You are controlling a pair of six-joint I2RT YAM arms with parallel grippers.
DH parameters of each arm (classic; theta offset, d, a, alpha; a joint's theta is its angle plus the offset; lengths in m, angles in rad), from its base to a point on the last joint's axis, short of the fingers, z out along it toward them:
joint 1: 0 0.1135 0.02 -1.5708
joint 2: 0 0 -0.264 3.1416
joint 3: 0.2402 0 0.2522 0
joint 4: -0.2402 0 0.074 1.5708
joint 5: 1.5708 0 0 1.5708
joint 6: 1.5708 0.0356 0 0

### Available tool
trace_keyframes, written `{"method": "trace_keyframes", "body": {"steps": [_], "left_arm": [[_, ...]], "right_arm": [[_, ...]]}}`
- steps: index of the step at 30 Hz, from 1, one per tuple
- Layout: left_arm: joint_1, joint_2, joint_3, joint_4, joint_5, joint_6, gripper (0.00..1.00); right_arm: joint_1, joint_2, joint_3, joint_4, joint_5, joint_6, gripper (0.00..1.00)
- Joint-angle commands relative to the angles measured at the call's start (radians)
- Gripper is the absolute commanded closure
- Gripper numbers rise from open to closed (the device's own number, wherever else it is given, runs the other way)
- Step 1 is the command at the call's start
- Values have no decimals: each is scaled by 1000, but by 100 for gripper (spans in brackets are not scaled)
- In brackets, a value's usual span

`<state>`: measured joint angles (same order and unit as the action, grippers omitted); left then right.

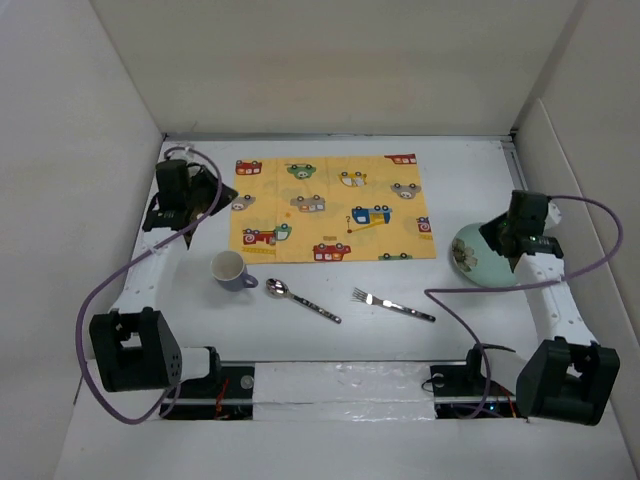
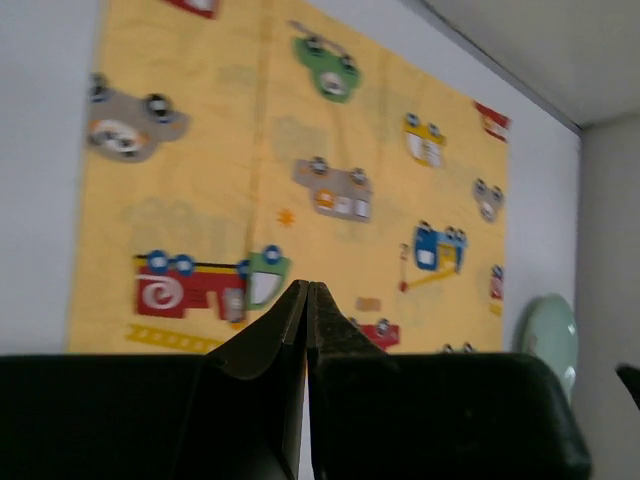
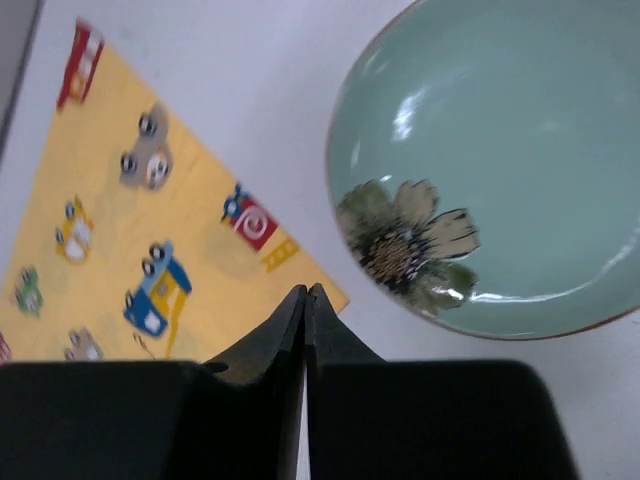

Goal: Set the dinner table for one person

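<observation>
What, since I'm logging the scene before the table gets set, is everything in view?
placemat: 1, yellow with cartoon cars, far middle
plate: 1, pale green with flower, right of placemat
spoon: 1, silver, in front of placemat
mug: 1, lilac, white inside, left of spoon
fork: 1, silver, right of spoon
dinner table: 1, white, under everything
left gripper: 1, black, shut, left of placemat
right gripper: 1, black, shut, beside plate
</observation>
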<state>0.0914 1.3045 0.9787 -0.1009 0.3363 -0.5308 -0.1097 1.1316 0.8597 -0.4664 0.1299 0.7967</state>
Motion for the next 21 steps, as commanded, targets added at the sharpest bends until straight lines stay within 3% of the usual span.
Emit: {"method": "trace_keyframes", "body": {"steps": [1, 2, 3, 5, 6, 9, 15, 21], "left_arm": [[-146, -86, 110, -9, 67, 9, 100], [-172, -99, 107, -13, 70, -1, 100], [-212, -108, 103, -10, 82, -14, 98], [-235, -139, 80, -14, 110, -26, 88], [-236, -148, 66, -10, 125, -31, 80], [-245, -177, 32, -22, 191, -37, 69], [-245, -200, 18, -91, 227, 15, 68], [-255, -183, -23, -54, 270, 3, 68]], "right_arm": [[-132, -10, -42, -37, 48, 117, 86], [-171, -7, -45, -46, 39, 115, 69], [-232, -6, -56, -57, 39, 116, 59], [-272, -3, -68, -77, 43, 114, 45], [-291, 3, -92, -78, 43, 116, 43], [-393, 8, -139, -71, 4, 119, 40], [-594, 80, -229, -49, -58, 90, 34], [-621, 175, -232, 69, -237, 38, 28]]}}
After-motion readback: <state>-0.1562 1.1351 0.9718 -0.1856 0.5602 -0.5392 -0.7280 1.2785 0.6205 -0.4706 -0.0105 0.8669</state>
